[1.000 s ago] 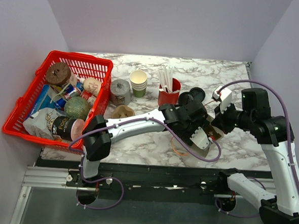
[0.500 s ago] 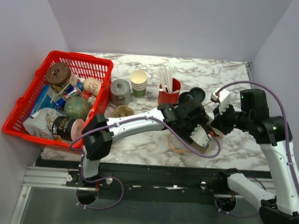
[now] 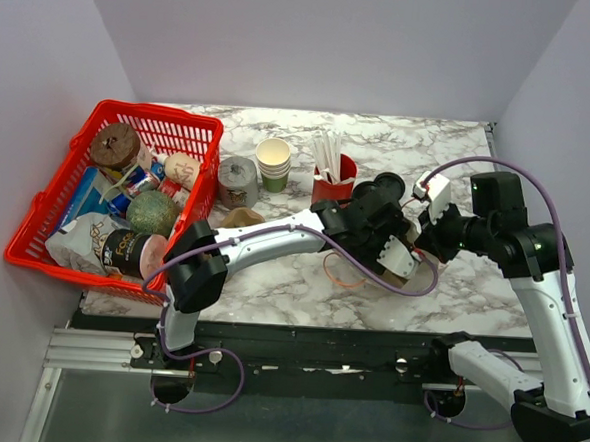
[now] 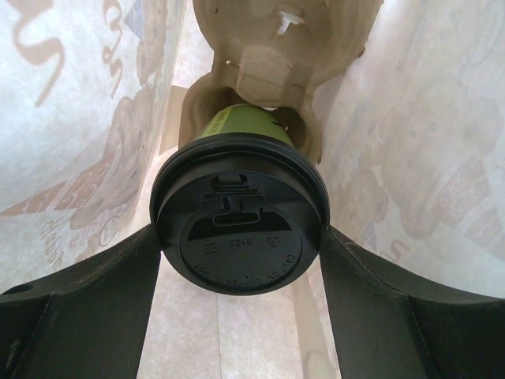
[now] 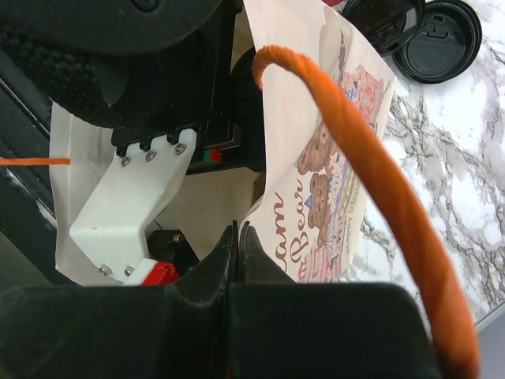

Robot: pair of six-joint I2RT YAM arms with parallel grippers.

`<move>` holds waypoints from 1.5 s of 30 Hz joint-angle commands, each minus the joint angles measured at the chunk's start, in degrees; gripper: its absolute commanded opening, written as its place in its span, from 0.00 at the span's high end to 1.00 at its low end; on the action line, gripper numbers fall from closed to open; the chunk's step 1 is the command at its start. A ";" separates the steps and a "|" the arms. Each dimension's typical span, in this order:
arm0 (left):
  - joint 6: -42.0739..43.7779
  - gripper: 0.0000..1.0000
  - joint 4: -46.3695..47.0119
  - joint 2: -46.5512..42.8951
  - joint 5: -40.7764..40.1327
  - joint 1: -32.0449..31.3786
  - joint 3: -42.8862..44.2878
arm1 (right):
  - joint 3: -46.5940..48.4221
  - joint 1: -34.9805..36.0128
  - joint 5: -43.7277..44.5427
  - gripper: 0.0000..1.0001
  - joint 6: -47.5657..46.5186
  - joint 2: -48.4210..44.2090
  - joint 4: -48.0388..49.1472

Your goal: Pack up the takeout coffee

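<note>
The takeout coffee (image 4: pixel 237 237) is an olive-green cup with a black lid. In the left wrist view it sits in a brown cardboard cup carrier (image 4: pixel 268 55) inside a printed paper bag (image 4: pixel 426 158). My left gripper (image 4: pixel 241 245) is down in the bag, its fingers (image 4: pixel 95 308) touching both sides of the lid. In the top view the left gripper (image 3: pixel 398 255) hides the cup. My right gripper (image 5: pixel 238 237) is shut on the bag's top edge (image 5: pixel 331 158), beside the orange handle (image 5: pixel 371 174). In the top view the right gripper (image 3: pixel 429 244) sits just right of the left gripper.
A red basket (image 3: pixel 196 125) full of groceries stands at the left. Stacked paper cups (image 3: pixel 273 160), a red cup of straws (image 3: pixel 332 188), a grey roll (image 3: pixel 237 182) and loose black lids (image 5: pixel 438 39) stand behind the bag. An orange handle loop (image 3: pixel 342 274) lies on the marble.
My left gripper has drawn back a little toward the far side, and the bag and its orange handle loop have shifted back with it. The right gripper stays shut on the bag.
</note>
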 commanded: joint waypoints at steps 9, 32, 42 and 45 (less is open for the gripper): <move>-9.03 1.00 8.44 -0.68 -1.34 0.48 -1.26 | -0.68 0.43 -3.46 1.00 -4.17 -1.95 -6.40; -15.79 1.00 18.29 -2.44 -3.36 -0.49 -8.47 | 0.01 0.43 -2.41 0.99 -12.70 -2.84 -12.19; -21.33 1.00 23.83 -3.06 -3.36 -0.05 -11.73 | 2.39 0.43 -1.97 0.99 -12.70 -0.46 -14.92; -22.04 1.00 24.45 -2.62 -3.19 0.12 -11.90 | 2.65 0.43 -2.32 1.00 -12.61 -0.02 -15.54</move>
